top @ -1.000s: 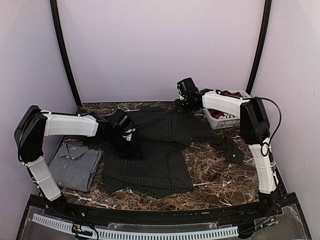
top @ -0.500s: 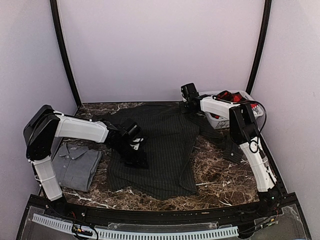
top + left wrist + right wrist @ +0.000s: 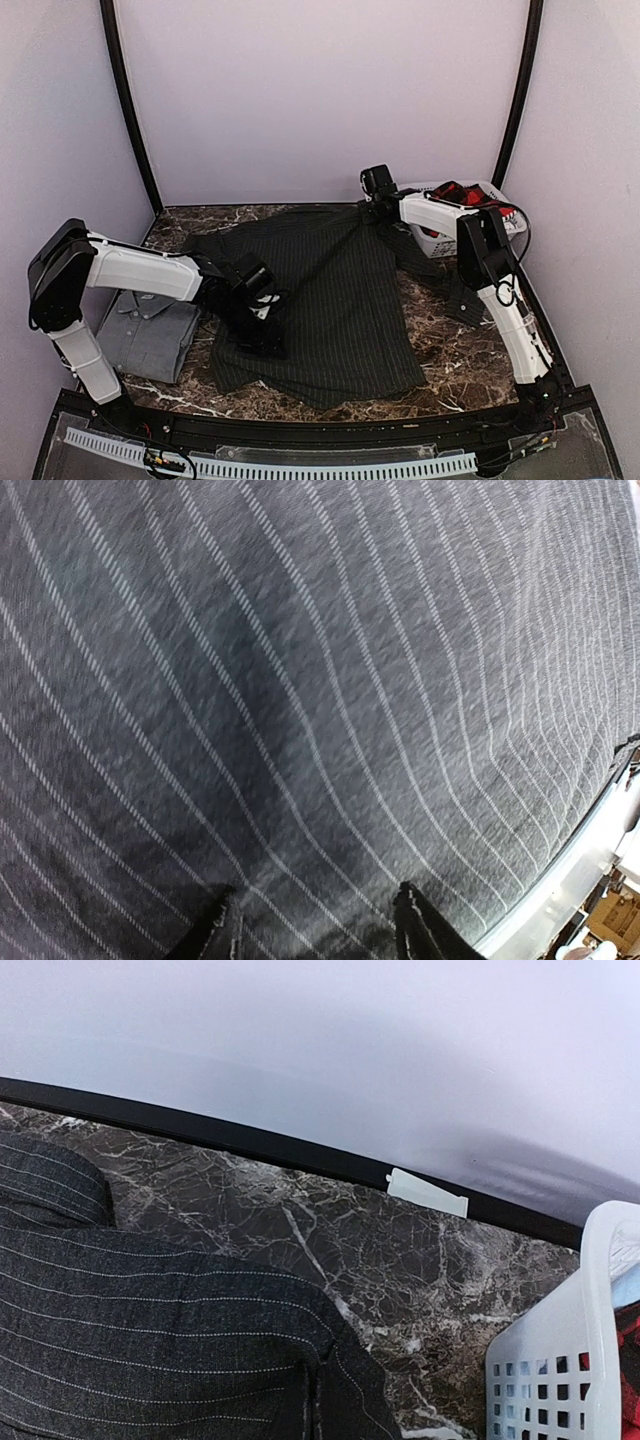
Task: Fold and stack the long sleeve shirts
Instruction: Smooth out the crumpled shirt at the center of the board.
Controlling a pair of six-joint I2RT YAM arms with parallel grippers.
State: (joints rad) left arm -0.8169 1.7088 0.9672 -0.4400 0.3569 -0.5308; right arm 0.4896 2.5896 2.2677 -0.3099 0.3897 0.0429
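The black pinstripe shirt [image 3: 335, 295] lies spread over the middle of the marble table. My left gripper [image 3: 262, 325] rests on its near left part. In the left wrist view its fingertips [image 3: 218, 932] stand apart on the pinstripe cloth [image 3: 320, 680], open. My right gripper [image 3: 373, 212] is at the shirt's far edge. Its fingers are hidden in the right wrist view, where the cloth [image 3: 160, 1340] puckers toward the bottom middle as if pinched. The grey shirt [image 3: 150, 335] lies folded at the near left. The red plaid shirt [image 3: 458, 192] sits in the basket.
The white slatted basket [image 3: 440, 240] stands at the back right corner and shows in the right wrist view [image 3: 560, 1370]. A shirt sleeve [image 3: 455, 290] trails along the right side. The black frame rail [image 3: 250, 1140] runs along the table's back edge.
The pinstripe shirt has been pulled flatter and wider, its near right hem now further right. My left gripper slid nearer over the cloth. The right gripper stayed at the far edge.
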